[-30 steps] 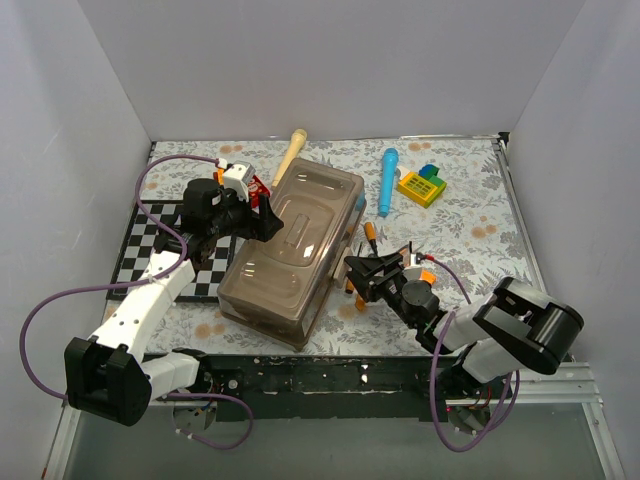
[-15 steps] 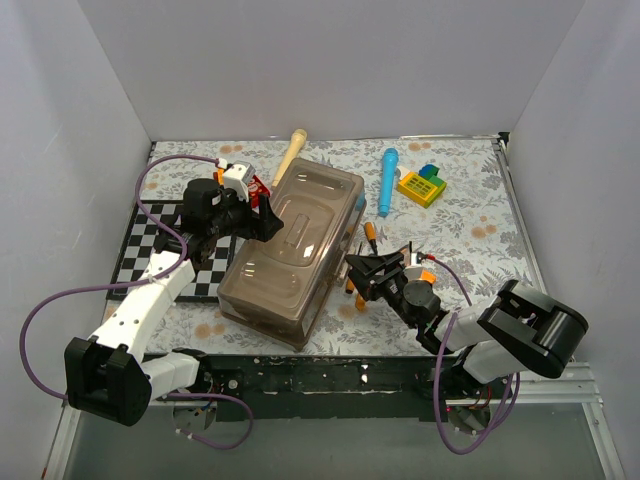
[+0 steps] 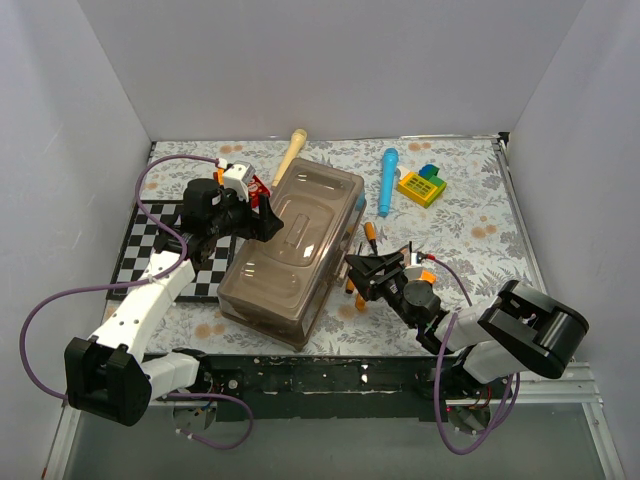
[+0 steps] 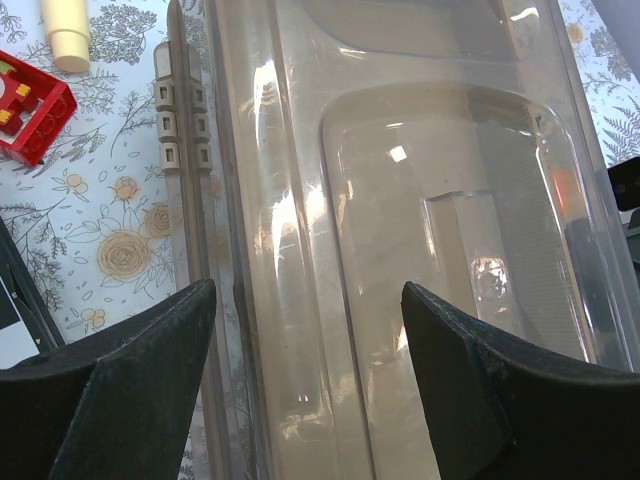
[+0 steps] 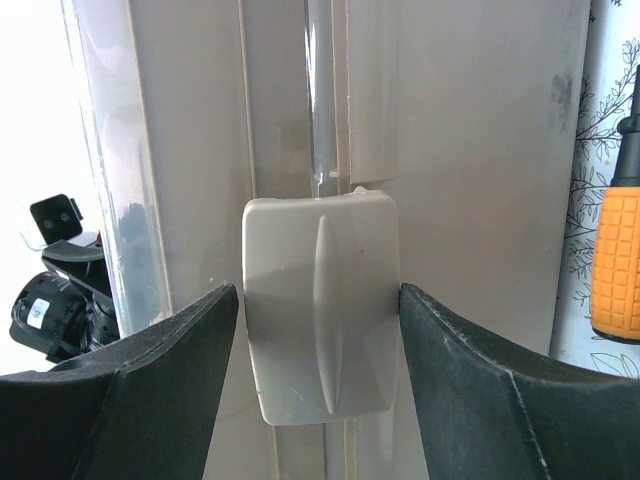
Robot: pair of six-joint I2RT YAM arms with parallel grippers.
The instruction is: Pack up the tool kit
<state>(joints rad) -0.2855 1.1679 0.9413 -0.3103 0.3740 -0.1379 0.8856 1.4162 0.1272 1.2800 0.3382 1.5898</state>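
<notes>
- Sitting straight ahead of the left gripper (image 4: 308, 295) and filling the space between its fingers (image 4: 120, 390): the toolbox (image 4: 420, 250), lid down, long side running away from the fingertips.
- Left fingers are spread wide with nothing pinched between them. They sit over the lid's near edge; can't tell whether they touch the lid.
- Toolbox hinge (image 4: 180, 110) is just ahead of the left-hand finger, on the box's outer edge.
- Red block (image 4: 30, 115) lies ahead and to the left of that finger, on the floral cloth (image 4: 110, 250), apart from the box.
- Wooden handle (image 4: 65, 30) end is past the red block, further from the fingertips.
- Right gripper (image 5: 320, 295) faces the toolbox side wall, with the tan latch (image 5: 320, 340) exactly between its two fingers (image 5: 480, 400).
- Right fingers are wide apart, one fingertip hard against each side of the latch. Can't tell whether they press it or just flank it.
- Latch lies flat over the seam between lid and body.
- Orange-handled screwdriver (image 5: 618, 250) is outside the right-hand finger, on the cloth just beside the toolbox wall, black end pointing away from the fingers.
- From the top view, the blue tool (image 3: 387, 180) and yellow block (image 3: 421, 185) are well beyond the right fingertips and clear of the box.
- Checkered mat (image 3: 140, 245) is behind the left fingers, under that arm.
</notes>
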